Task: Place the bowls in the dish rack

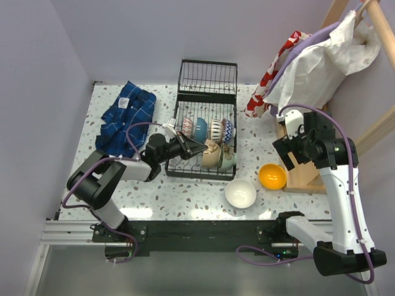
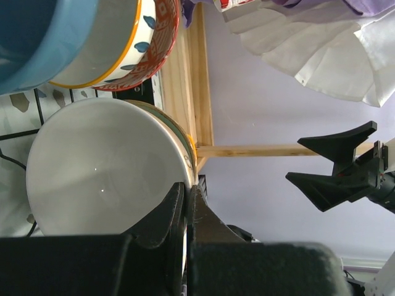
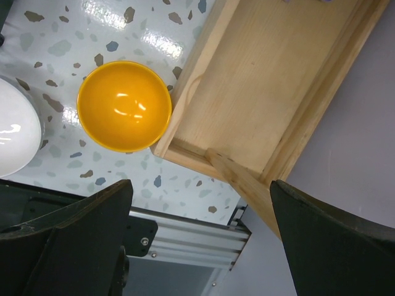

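Two bowls are sitting on the table point(image 1: 185, 197) outside the dish rack point(image 1: 207, 92): the orange bowl point(image 1: 272, 176) at 4 o'clock from the rack and the white bowl point(image 1: 241, 193) at 5 o'clock. The left gripper point(image 2: 188, 192) is reaching into the rack's near row, and its fingers appear to be clenching the rim of the cream bowl point(image 2: 105, 172). The right gripper point(image 3: 199, 185) is hanging spread wide above the orange bowl and the wooden tray point(image 3: 265, 80), grasping nothing.

Risk: letting go before the cream bowl is seating between tines could be tipping it against the patterned bowls point(image 2: 157, 49) at 12 o'clock. Risk: the right fingers could be striking the tray edge while descending.

The left wrist view is cutting off the tines beneath the cream bowl, so seating is not verifiable.
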Available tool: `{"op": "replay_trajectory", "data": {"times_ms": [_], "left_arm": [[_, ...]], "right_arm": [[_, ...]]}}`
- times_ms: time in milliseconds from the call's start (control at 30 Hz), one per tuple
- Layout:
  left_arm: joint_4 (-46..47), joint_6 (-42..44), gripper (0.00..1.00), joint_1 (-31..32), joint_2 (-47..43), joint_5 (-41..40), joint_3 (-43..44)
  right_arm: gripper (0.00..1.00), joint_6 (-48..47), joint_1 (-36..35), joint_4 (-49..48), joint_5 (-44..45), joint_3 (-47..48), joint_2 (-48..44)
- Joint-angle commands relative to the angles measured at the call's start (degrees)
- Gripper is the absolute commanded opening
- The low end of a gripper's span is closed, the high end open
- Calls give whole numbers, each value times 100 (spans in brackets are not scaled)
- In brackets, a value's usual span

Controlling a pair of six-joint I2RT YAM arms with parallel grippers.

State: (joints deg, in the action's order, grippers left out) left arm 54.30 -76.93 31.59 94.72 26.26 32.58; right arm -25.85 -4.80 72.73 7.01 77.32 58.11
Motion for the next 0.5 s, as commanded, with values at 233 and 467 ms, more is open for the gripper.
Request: {"op": "replay_trajectory", "data": {"times_ms": [233,467], "left_arm": [[790,-621,0,48,388,-7,170],[1171,-947,0,347,776,-33,451]], "right_arm": [[97,-87,14,40,126,-15,87],[97,-114,14,57,143,82,227]]}}
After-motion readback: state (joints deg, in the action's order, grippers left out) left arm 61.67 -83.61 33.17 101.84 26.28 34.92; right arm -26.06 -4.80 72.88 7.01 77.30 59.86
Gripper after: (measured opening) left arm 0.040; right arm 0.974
